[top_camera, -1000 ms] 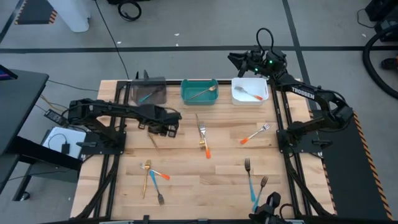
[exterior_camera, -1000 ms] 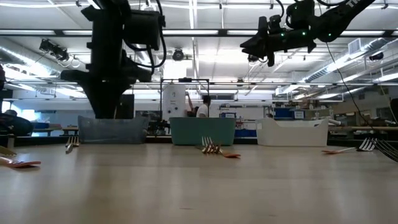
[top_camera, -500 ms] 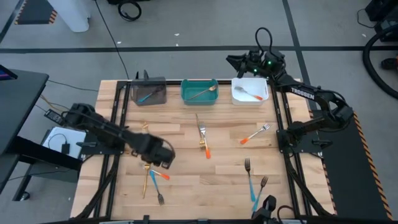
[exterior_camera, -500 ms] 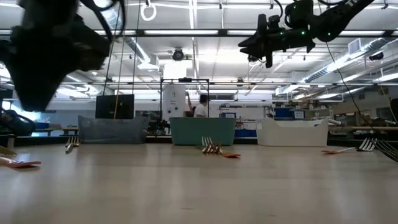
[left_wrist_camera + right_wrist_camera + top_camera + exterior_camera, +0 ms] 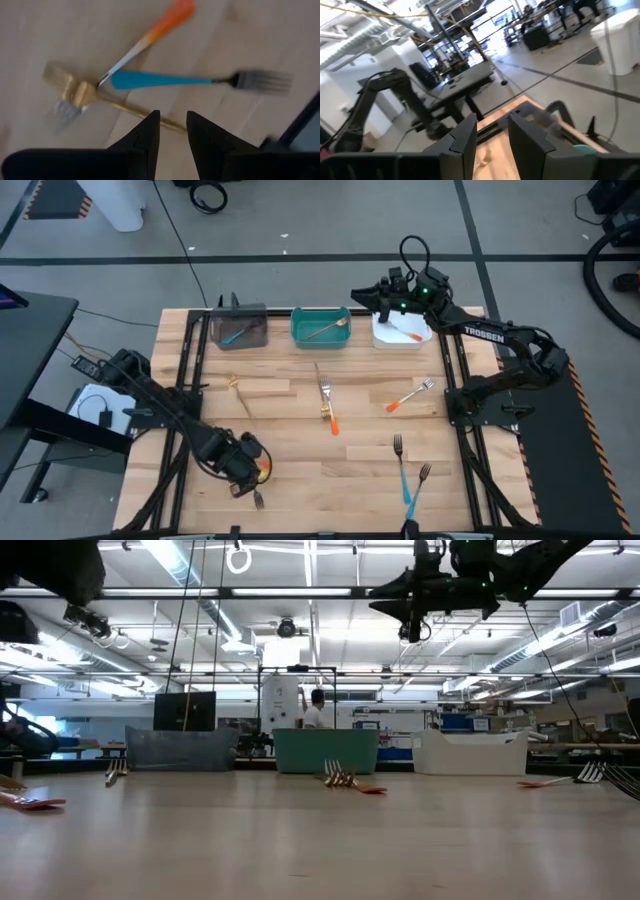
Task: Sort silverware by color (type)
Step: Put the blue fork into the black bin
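Three forks lie crossed near the table's near-left corner: an orange-handled fork (image 5: 165, 22), a blue-handled fork (image 5: 165, 80) and a gold fork (image 5: 80, 90). My left gripper (image 5: 245, 465) (image 5: 173, 135) hovers just above them, open by a narrow gap, with the gold handle passing below its fingertips. My right gripper (image 5: 362, 292) (image 5: 492, 135) hangs high in the air between the teal bin (image 5: 320, 326) and the white bin (image 5: 402, 330), also open by a narrow gap. More forks lie flat on the table: gold (image 5: 240, 395), orange (image 5: 410, 395) and blue (image 5: 400, 460).
A grey bin (image 5: 240, 330) at the far edge holds a blue fork, the teal bin a gold utensil, the white bin an orange fork. Mid-table lie a gold fork and an orange one (image 5: 328, 405), and two blue forks lie at the near right.
My left gripper has swung from beside the grey bin toward the table's near edge and come over the crossed forks at the near left. My right gripper has drifted a little toward the table's left, from above the white bin toward the teal one.
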Available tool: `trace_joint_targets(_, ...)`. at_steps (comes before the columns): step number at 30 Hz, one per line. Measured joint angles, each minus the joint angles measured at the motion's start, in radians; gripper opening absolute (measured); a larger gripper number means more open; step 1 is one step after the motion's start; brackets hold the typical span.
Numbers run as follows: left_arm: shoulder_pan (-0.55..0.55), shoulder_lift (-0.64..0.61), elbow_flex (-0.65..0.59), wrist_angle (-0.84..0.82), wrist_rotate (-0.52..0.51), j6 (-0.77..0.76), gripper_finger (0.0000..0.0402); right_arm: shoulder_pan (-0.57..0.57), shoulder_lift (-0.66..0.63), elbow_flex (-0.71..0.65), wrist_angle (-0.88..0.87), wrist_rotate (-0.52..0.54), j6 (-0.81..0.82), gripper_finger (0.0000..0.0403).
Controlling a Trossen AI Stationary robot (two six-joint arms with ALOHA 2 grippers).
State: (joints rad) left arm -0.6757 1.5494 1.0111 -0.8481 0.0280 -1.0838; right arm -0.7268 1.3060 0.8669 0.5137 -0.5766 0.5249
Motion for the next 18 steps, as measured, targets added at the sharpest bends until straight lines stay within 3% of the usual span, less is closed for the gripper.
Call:
trace_joint_targets(10,0.000,0.000,0.000,0.032,-0.059,0.853,0.0105,0.119,0.000,0.000,0.000,-0.001,0.008,0.0117)
trace_joint_targets(18,0.000,0.034,0.001,0.144,-0.100,1.165,0.0105,0.184,0.000,0.000,0.000,-0.002,0.033,0.0117)
